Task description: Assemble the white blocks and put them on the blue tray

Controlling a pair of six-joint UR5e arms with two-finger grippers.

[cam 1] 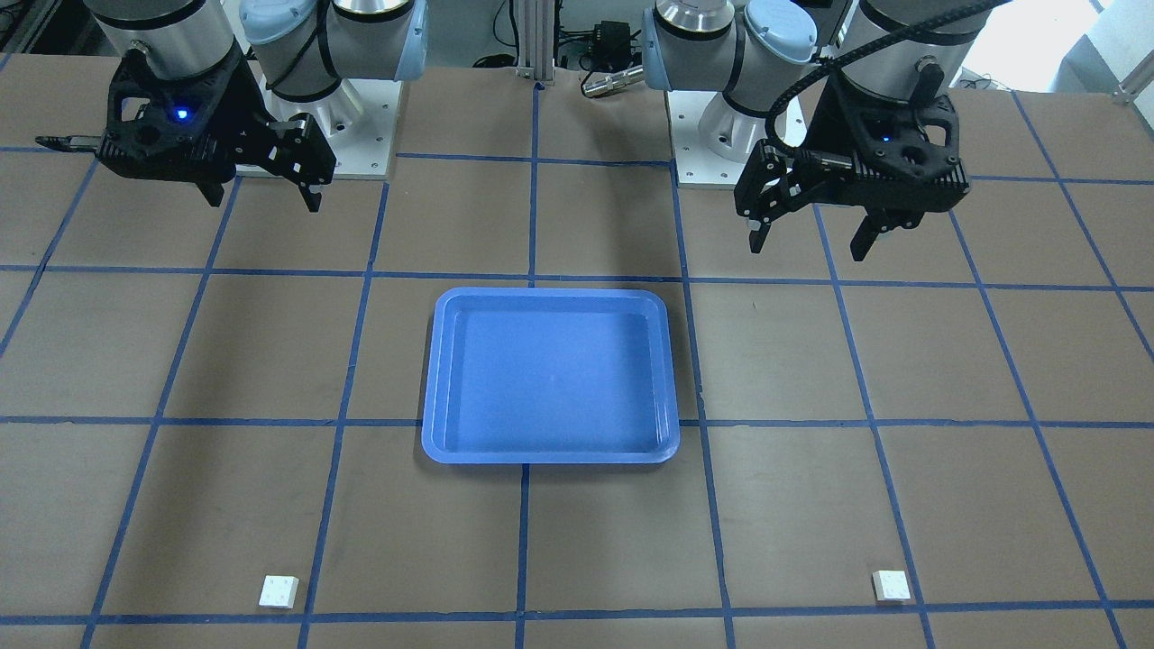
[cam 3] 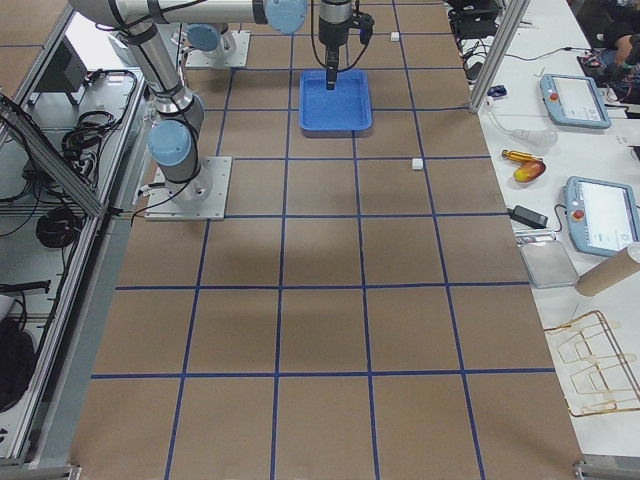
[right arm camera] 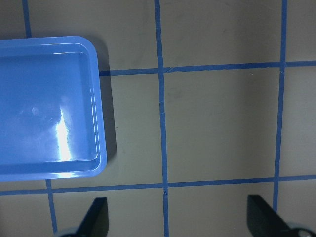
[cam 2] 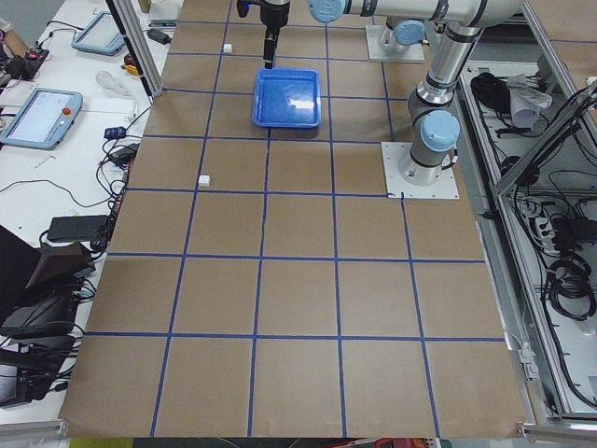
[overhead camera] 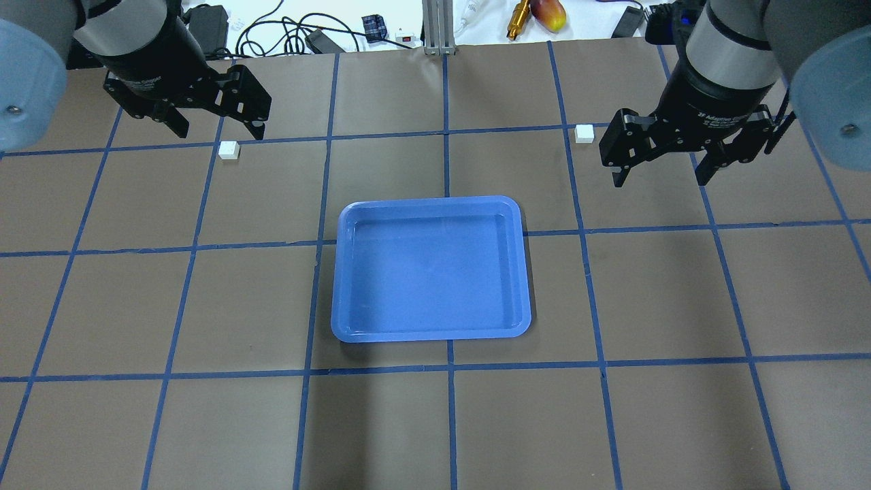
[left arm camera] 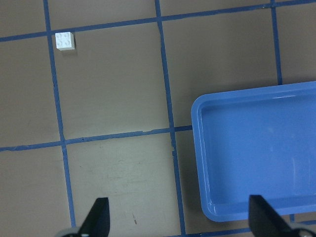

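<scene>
Holding left tool [overhead camera: 219, 128] and right tool [overhead camera: 660, 178] high over the worktop [overhead camera: 381, 429], close to robot's base, both w/ jaws spread wide and pinching nothing; prob. hanging clear so cams are getting an open look before a first pick. Seeing blue tray [overhead camera: 430, 272] sitting bare mid-worktop, btwn the two arms, prob. serving as drop-off for the joined pair. Finding left white block [overhead camera: 229, 150] and right white block [overhead camera: 584, 133] lying well apart toward the operators' side, one per arm, prob. so each tool is fetching its own. Spotting, in left wrist view, the left-side block far ahead and outboard of that tool, w/ tray corner nearer, inboard. Catching only tray corner, no block, in right wrist view. Judging assembly as not yet begun.
</scene>
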